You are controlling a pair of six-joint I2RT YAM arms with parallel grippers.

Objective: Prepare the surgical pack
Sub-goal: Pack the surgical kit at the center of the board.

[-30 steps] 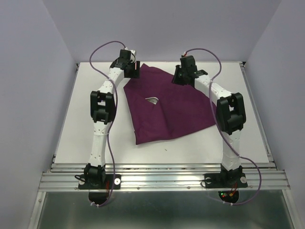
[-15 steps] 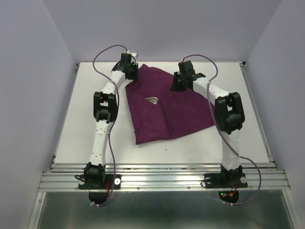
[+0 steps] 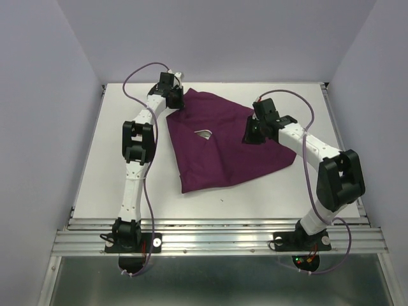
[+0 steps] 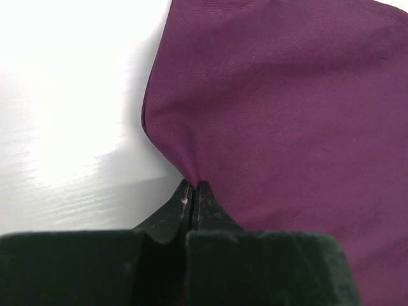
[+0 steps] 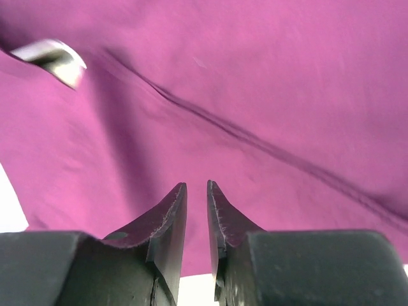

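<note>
The plum-purple cloth [image 3: 226, 146] lies folded over the middle of the white table, and a sliver of the shiny steel tray [image 3: 204, 134] peeks out from under a fold. At the cloth's far-left corner my left gripper [image 3: 176, 103] is shut, pinching the cloth's edge [image 4: 193, 182] between its tips. My right gripper [image 3: 250, 135] hovers over the right part of the cloth [image 5: 268, 89]; its jaws stand a narrow gap apart with nothing between them [image 5: 196, 186]. The tray's corner [image 5: 54, 57] shows at the upper left of the right wrist view. Scissors, forceps, gauze and packets are hidden.
Bare white table [image 3: 115, 159] surrounds the cloth on the left, near and right sides. Walls close the workspace at the back and sides. A metal rail [image 3: 217, 239] runs along the near edge by the arm bases.
The left gripper has closed on the cloth's far-left corner. The right arm has swung away from the far corner, to the right and nearer, over the cloth's right part.
</note>
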